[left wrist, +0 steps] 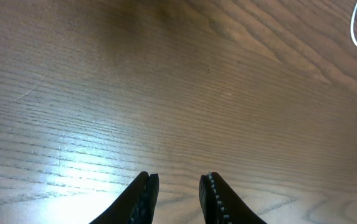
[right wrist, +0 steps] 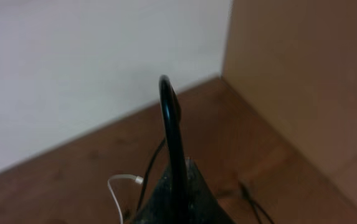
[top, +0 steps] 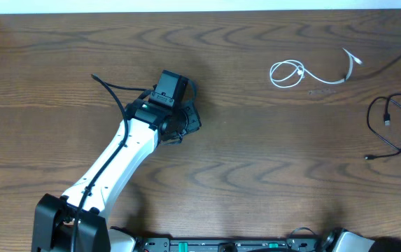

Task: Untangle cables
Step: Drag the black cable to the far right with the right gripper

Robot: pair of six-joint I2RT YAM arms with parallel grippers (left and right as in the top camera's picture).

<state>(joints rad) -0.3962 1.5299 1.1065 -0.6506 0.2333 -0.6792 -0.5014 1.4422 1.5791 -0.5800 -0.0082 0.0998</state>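
You're dealing with limp, light white cable (top: 301,72) and black cable (top: 387,119); pinch near plugs. Left gripper (left wrist: 178,180) is hovering parted, empty; right gripper (right wrist: 169,93) seemingly pressed together.

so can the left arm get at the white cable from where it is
Probably yes: only bare table lies between the left gripper and the white cable, and its jaws stand partly open with nothing in them.

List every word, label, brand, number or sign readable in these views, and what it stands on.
No text can be read in any view.
Faint pale marks on the table, just below the white cable: too blurred to read.
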